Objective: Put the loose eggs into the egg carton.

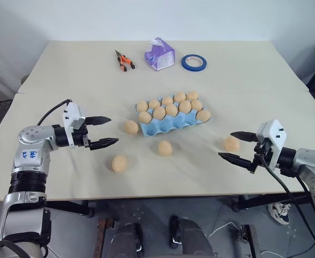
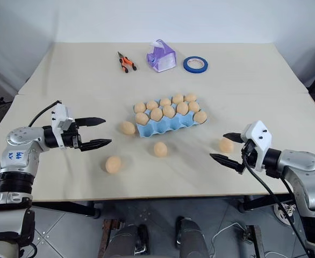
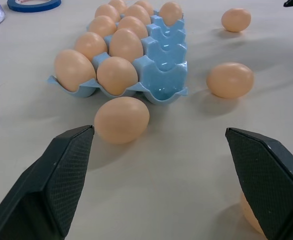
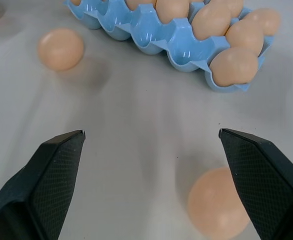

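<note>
Loose egg [image 3: 249, 217] half hidden behind own finger in left wrist view. Egg carton [image 4: 151, 30] cut by picture edge in right wrist view. Blue tape roll [image 3: 34, 5] cut off. Orange tool [image 1: 124, 61] small but recognisable as pliers or cutters.

At lower left and lower right of my head view I see silver-grey arms with black joint rings, white wrist housings, black cables, a blue-scribbled white sticker on the left, and textured black wedge fingers [image 3: 61, 185].
</note>
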{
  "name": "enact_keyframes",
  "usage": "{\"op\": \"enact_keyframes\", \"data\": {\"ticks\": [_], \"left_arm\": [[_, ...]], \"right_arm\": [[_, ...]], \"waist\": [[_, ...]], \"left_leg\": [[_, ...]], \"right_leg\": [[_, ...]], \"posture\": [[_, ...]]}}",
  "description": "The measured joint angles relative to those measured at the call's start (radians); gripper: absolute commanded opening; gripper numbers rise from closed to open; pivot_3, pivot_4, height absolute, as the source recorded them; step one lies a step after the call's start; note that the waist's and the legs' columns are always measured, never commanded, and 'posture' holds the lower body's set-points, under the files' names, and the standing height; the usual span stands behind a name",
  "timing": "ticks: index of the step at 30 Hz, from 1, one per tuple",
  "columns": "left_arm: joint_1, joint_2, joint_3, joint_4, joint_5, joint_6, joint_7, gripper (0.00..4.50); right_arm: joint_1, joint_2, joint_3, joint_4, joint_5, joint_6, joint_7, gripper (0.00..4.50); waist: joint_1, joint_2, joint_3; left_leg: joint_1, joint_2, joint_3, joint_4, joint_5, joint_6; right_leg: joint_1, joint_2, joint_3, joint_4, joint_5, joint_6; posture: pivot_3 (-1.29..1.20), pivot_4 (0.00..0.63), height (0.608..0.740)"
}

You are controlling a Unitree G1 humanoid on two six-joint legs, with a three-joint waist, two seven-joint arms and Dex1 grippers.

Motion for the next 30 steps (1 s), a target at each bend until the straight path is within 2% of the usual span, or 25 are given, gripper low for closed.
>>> {"op": "enact_keyframes", "data": {"ticks": [6,11,18,23,27,30], "left_arm": [[-0.015,-0.006,-0.004,0.001,-0.001,0.017,0.023,4.48],[-0.029,-0.03,-0.027,-0.018,-0.002,0.036,0.036,4.48],[-0.052,-0.092,-0.087,-0.076,-0.023,0.086,-0.033,4.48],[-0.074,-0.122,-0.115,-0.088,-0.041,0.083,-0.098,4.48],[-0.09,-0.131,-0.137,-0.088,-0.051,0.075,-0.159,4.48],[-0.089,-0.131,-0.135,-0.095,-0.065,0.078,-0.178,4.48]], "right_arm": [[-0.006,0.0,-0.029,-0.002,0.01,0.022,-0.036,4.5],[0.03,0.019,-0.1,-0.079,0.036,0.079,-0.131,4.5],[0.32,0.146,-0.274,-0.402,0.127,0.232,-0.339,4.5],[0.492,0.214,-0.333,-0.538,0.131,0.273,-0.429,4.5],[0.497,0.232,-0.346,-0.545,0.13,0.282,-0.48,4.5],[0.42,0.256,-0.313,-0.521,0.116,0.282,-0.535,4.5]], "waist": [[0.001,0.0,0.0],[0.003,0.0,0.0],[0.028,0.0,0.0],[0.027,0.0,0.0],[0.017,0.0,0.0],[0.016,0.0,0.0]], "left_leg": [[0.0,0.0,0.0,0.0,0.001,0.002],[0.0,0.0,0.0,0.0,0.001,0.002],[-0.001,0.0,0.0,0.0,0.001,0.003],[0.0,0.0,0.0,0.0,-0.001,0.0],[0.001,0.001,0.003,0.0,-0.001,0.0],[0.001,0.002,0.003,0.0,0.0,-0.001]], "right_leg": [[0.0,0.0,0.0,0.0,0.0,0.0],[0.0,0.0,0.003,0.0,0.0,0.0],[0.0,0.001,0.003,-0.001,0.0,0.0],[0.001,0.002,0.003,-0.002,0.0,0.0],[0.001,0.002,0.005,-0.003,0.0,0.0],[0.001,0.004,0.008,-0.003,0.0,-0.002]], "posture": [[0.0,0.15,0.74],[0.0,0.15,0.74],[0.0,0.15,0.74],[0.0,0.15,0.74],[0.0,0.15,0.74],[0.0,0.15,0.74]]}}
